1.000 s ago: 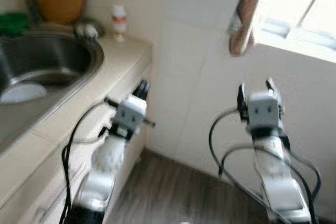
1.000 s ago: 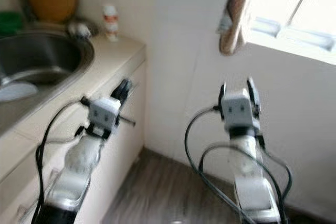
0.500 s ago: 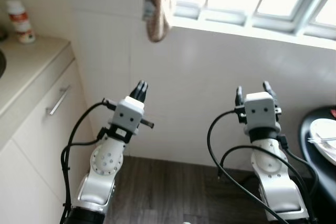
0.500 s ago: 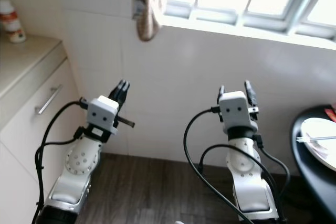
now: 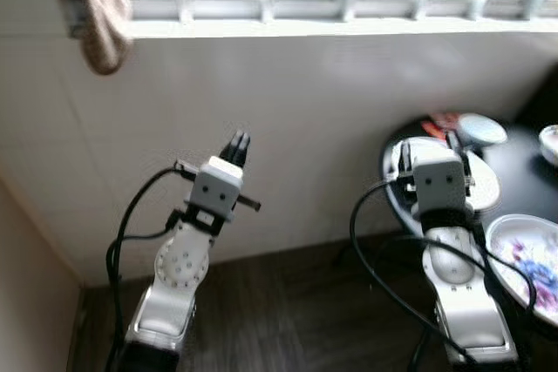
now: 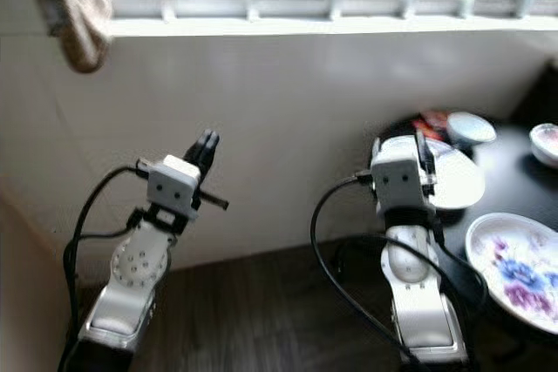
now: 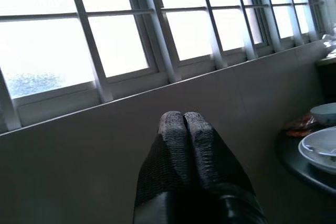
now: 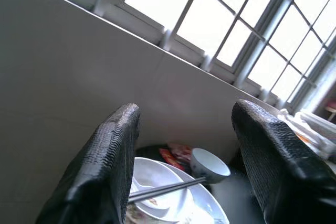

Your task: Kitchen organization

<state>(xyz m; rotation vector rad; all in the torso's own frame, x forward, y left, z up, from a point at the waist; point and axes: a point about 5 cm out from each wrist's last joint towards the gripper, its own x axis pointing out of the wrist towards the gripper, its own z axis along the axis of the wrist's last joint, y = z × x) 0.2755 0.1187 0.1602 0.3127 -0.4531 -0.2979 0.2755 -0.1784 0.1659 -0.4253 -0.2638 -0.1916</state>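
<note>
The left gripper [image 5: 238,139], centre-left of the head view, has its fingers [image 7: 173,129] pressed together on nothing, held in the air before the tiled wall [image 5: 305,111]. The right gripper [image 5: 429,147], centre-right, is spread wide and empty, above the near edge of a black table [image 5: 523,172] at right. Its wrist view shows chopsticks [image 8: 168,188] across a white plate [image 8: 173,200] and a small bowl [image 8: 209,165]. The head view adds a flowered plate [image 6: 519,272] and a cloth [image 5: 96,6] hanging at upper left.
</note>
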